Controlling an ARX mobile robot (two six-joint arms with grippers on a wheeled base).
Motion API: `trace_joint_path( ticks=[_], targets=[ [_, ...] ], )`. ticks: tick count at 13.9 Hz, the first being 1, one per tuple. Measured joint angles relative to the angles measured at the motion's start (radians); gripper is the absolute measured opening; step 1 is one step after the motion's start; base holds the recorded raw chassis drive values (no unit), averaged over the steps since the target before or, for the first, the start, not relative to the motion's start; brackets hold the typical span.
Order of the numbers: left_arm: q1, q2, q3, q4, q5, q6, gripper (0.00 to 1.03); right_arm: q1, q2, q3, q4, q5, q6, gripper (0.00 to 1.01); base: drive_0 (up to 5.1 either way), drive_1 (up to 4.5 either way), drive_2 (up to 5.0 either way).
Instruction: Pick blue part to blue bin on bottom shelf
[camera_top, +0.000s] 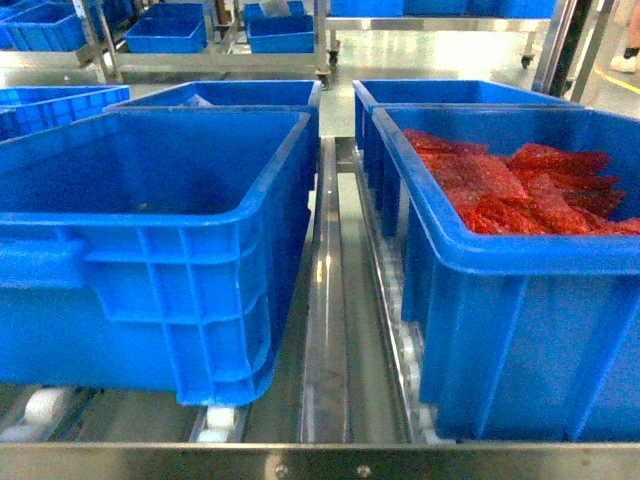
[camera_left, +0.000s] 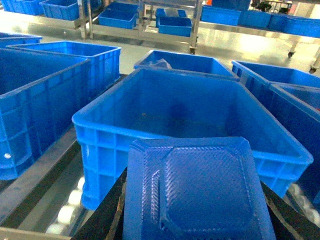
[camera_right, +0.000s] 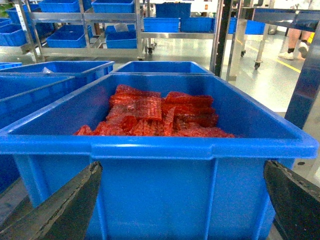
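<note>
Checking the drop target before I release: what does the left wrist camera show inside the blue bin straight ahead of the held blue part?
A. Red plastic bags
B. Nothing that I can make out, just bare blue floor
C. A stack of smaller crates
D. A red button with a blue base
B. In the left wrist view the blue bin beyond the blue part shows only bare floor; the red bags lie in the crate on the right.

Little of the robot shows. In the right wrist view, the right gripper has two dark grey, matte, tapering fingers with rough surfaces. In the left wrist view, the left gripper shows only black finger edges.
</note>
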Motion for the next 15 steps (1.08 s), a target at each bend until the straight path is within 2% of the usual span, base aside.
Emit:
trace_joint_path(
  ticks=[7,15],
  targets=[
    [0.0,0.0,0.0,0.0,0.0,0.0,0.43,0.0,0.0,0.0,-0.002,-0.001,0.0,0.98,0.1,4.14,-4.0],
    [0.0,0.001,0.0,0.001,0.0,0.0,0.43,0.0,0.0,0.0,-0.001,0.0,0.0,0.98,0.0,0.0,0.0]
  ],
)
